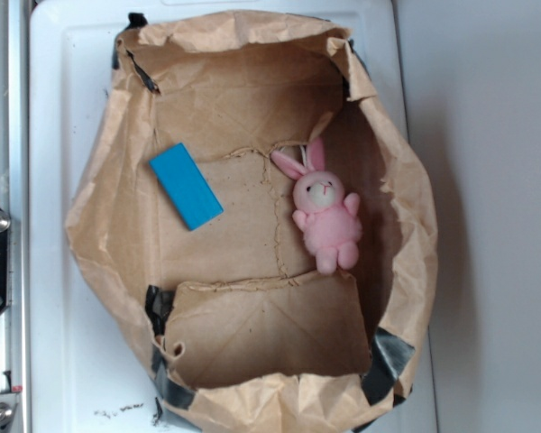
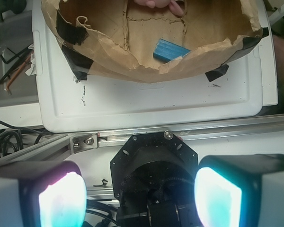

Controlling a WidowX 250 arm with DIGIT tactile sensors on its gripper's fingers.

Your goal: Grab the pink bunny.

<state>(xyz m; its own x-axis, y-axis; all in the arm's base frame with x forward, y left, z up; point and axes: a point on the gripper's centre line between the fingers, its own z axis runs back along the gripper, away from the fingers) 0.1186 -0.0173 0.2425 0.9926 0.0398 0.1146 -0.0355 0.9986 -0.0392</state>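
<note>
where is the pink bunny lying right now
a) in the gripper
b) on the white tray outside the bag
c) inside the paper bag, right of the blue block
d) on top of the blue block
c: in the exterior view the pink bunny lies on the floor of the paper bag, apart from and right of the blue block; the gripper is open and away from the bag.

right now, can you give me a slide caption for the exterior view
Pink bunny and blue block lying apart inside an open brown paper bag on a white tray.

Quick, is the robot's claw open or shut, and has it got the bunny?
Gripper: open and holding nothing. The pink bunny lies in the paper bag, untouched.
</note>
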